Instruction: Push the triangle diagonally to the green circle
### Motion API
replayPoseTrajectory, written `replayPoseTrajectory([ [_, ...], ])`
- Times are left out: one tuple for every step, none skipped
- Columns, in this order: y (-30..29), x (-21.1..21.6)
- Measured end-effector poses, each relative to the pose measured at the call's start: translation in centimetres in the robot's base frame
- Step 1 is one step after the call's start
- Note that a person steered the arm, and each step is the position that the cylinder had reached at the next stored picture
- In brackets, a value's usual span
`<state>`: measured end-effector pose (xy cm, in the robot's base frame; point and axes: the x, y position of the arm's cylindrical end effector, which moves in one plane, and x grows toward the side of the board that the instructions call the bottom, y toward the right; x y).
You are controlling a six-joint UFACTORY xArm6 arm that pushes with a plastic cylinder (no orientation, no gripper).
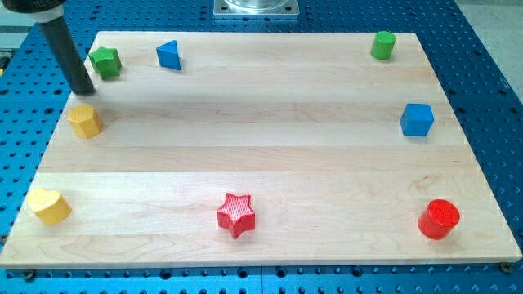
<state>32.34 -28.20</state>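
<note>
A blue triangle (168,55) sits near the board's top left. A green circle (382,45), a short cylinder, stands near the top right corner. My rod comes down from the view's top left, and my tip (84,91) rests on the board just left of and below a green star-shaped block (105,61). The tip is just above a yellow hexagon-like block (85,120). The tip is well to the left of the blue triangle and touches none of the blocks that I can see.
A wooden board (261,163) lies on a blue perforated table. A blue cube (417,119) sits at the right edge, a red cylinder (439,218) at the bottom right, a red star (236,215) at the bottom middle, a yellow heart (49,204) at the bottom left.
</note>
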Motion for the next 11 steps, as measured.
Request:
replayPoseTrajectory([
  [4.4, -3.5],
  [7.2, -3.3],
  [11.5, 0.8],
  [19.3, -0.7],
  [19.0, -8.9],
  [13.9, -10.3],
  [10.0, -9.4],
  [15.2, -3.2],
  [21.8, 3.3],
  [25.2, 4.2],
  [28.7, 3.9],
])
